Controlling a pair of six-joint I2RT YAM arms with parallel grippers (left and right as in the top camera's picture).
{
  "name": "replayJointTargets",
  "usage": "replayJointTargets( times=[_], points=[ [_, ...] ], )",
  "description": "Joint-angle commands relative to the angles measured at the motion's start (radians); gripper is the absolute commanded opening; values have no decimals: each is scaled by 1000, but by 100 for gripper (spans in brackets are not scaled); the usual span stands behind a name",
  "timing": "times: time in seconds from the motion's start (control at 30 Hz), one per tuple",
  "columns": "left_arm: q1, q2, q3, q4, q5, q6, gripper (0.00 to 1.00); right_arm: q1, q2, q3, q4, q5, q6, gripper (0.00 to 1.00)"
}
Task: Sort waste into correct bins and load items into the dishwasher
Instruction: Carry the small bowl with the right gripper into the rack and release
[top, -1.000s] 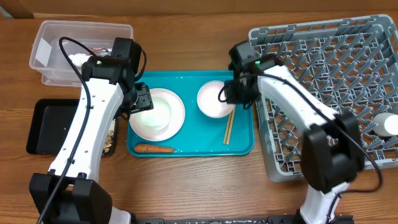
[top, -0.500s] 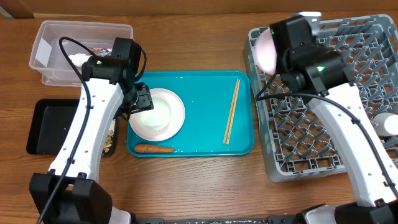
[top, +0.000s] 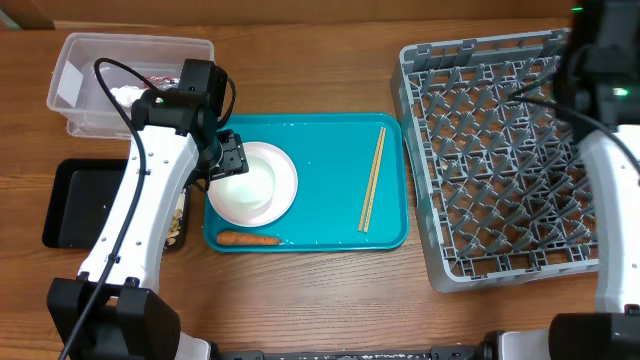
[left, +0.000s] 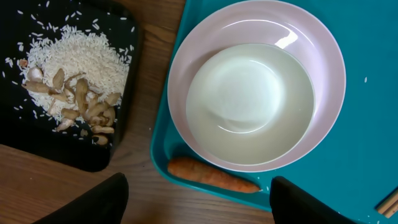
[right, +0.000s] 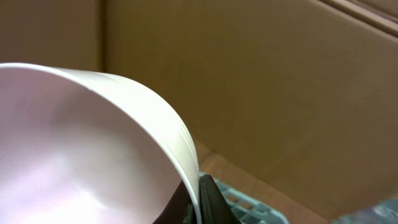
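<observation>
Right wrist view: right tool (right: 196, 200) closed on just the rim of a white bowl (right: 81, 137), grey rack (right: 249, 208) barely showing below.
Slip risk: so thin a pinch could let the bowl swing or drop onto the pegs.
Left tool (left: 198, 208): spread wide, empty, above the dish (left: 255, 106) on the teal tray (left: 373, 124).
Carrot (left: 211, 176): just beside the dish rim; a grab may knock the dish.

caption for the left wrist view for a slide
White bowl and carrot on teal tray, rice scraps in black tray.
</observation>
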Motion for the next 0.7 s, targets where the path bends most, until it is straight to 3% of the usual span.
replayJointTargets(
  times=[0.0,0.23,0.67],
  points=[
    [0,-21,13,3,5,-7,75,-96,14,14,39,38,7,4],
    [0,-21,13,3,5,-7,75,-211,164,14,66,246,14,4],
    [0,-21,13,2,13,-7,75,-217,478,14,80,275,57,4]
  ],
)
